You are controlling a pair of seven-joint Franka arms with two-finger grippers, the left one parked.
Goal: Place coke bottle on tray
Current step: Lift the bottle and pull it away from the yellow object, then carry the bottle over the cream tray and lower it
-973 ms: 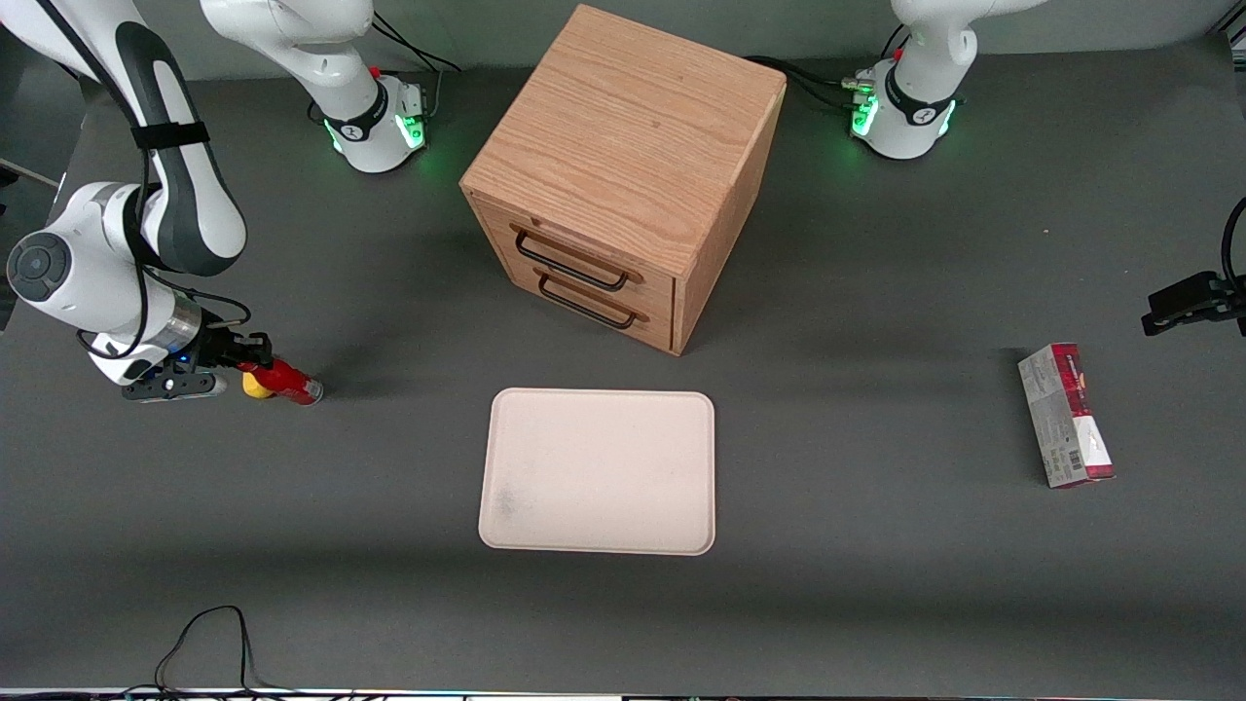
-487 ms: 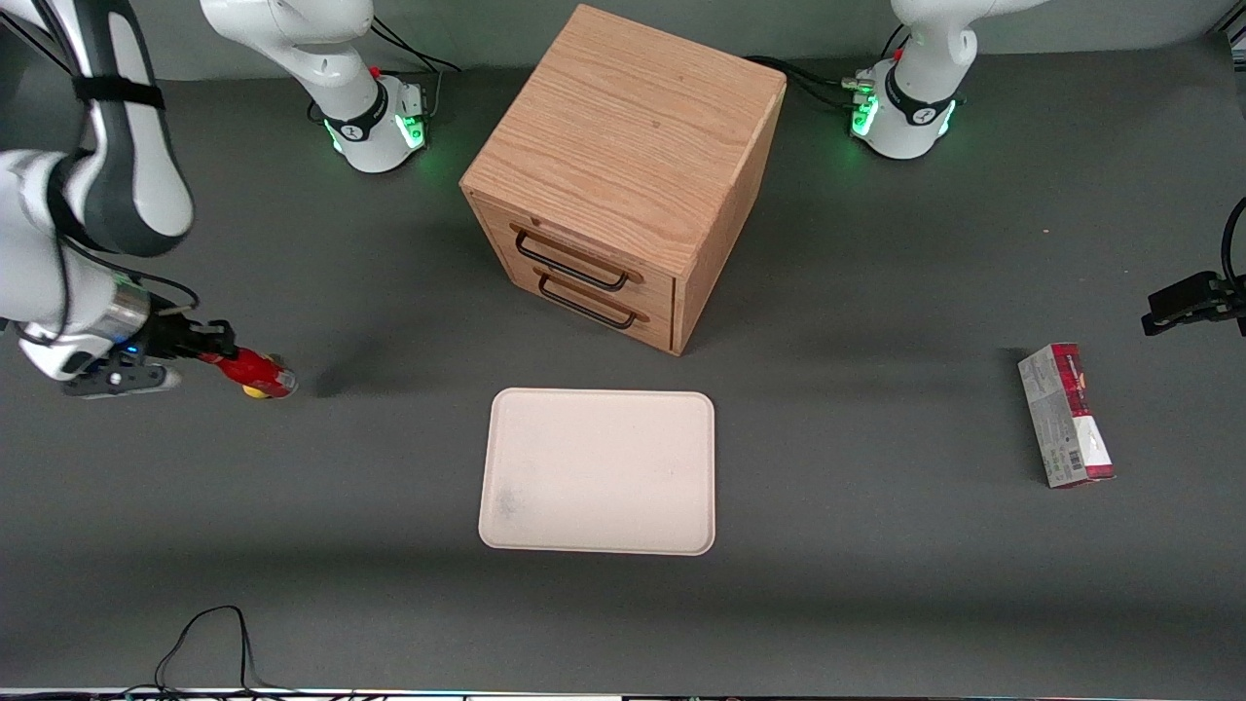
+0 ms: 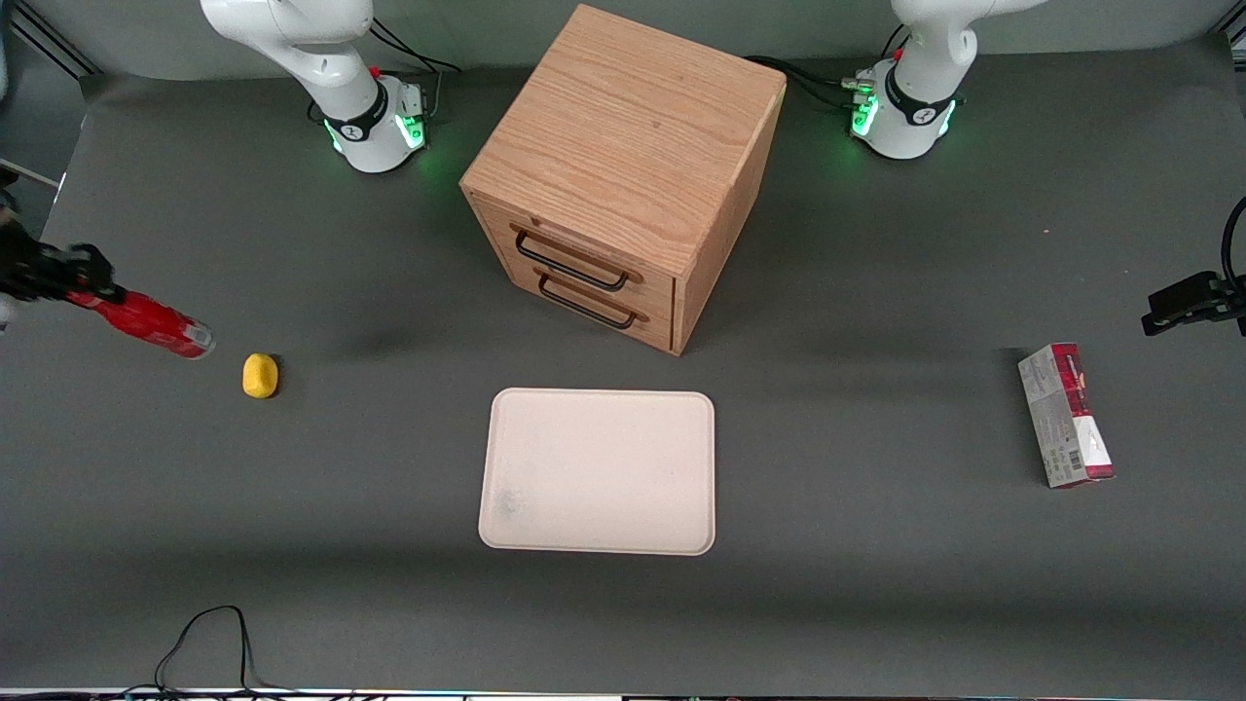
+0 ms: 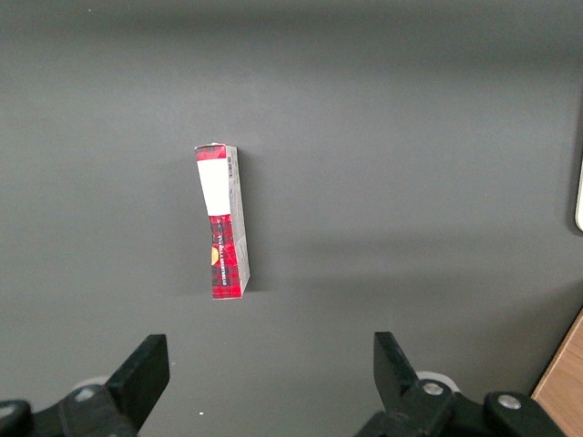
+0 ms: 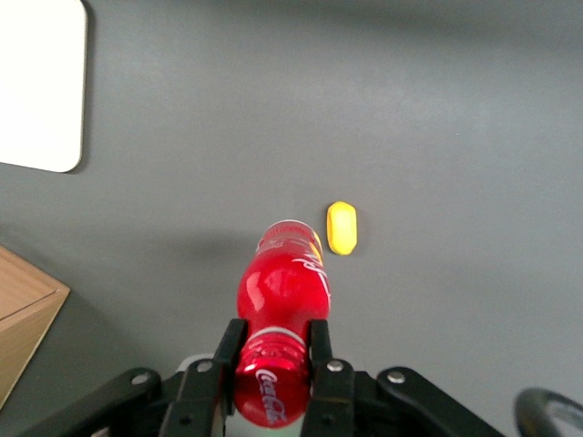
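My right gripper [image 3: 83, 277] is at the working arm's end of the table, raised above the surface and shut on the neck of the coke bottle [image 3: 151, 324], a small red bottle with a red cap. The bottle hangs tilted in the air. In the right wrist view the fingers [image 5: 318, 350] clamp the cap end of the coke bottle [image 5: 282, 291]. The cream-beige tray [image 3: 598, 471] lies flat in front of the cabinet, well away from the bottle; a corner of the tray [image 5: 41, 86] shows in the right wrist view.
A small yellow lump [image 3: 259, 376] lies on the table beside and below the held bottle; it also shows in the right wrist view [image 5: 342, 228]. A wooden two-drawer cabinet [image 3: 623, 166] stands mid-table. A red-and-grey carton [image 3: 1066, 416] lies toward the parked arm's end.
My gripper has lifted the coke bottle off the table and carried it outward toward the working arm's end. The yellow lump, half hidden by the bottle before, now lies in full view.
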